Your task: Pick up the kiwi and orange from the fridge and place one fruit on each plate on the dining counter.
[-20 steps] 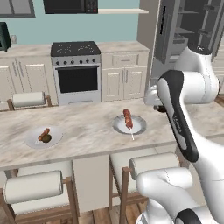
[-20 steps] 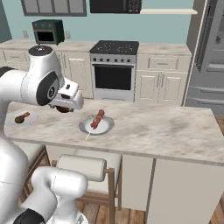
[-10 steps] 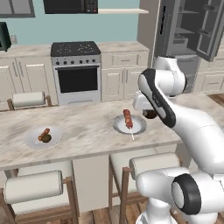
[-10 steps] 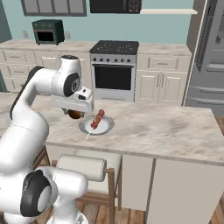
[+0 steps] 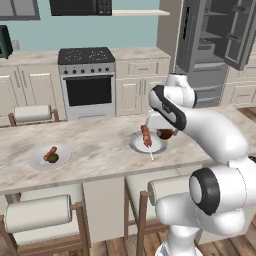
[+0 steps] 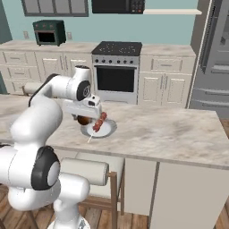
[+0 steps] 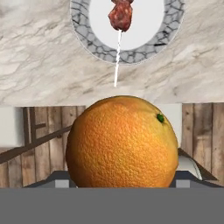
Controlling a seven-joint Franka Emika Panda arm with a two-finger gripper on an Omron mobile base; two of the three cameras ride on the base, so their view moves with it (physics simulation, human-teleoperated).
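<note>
Though skewer-laden (image 5: 146, 136), plate (image 5: 136, 146) awaits orange (image 7: 122, 142).

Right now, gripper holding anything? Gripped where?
Yes: the gripper holds the orange, a finger on each side of its round body, beside the plate with the skewer.

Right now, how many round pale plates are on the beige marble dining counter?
2. One round pale plate sits far left, holding the dark kiwi; the other plate holds a meat skewer, beside the gripper's orange.

Counter: your beige marble dining counter (image 5: 100, 150) spans mid-frame.
Left plate (image 5: 40, 162): lower left.
Right plate (image 5: 137, 145): centre, carrying a skewer (image 5: 146, 136).
</note>
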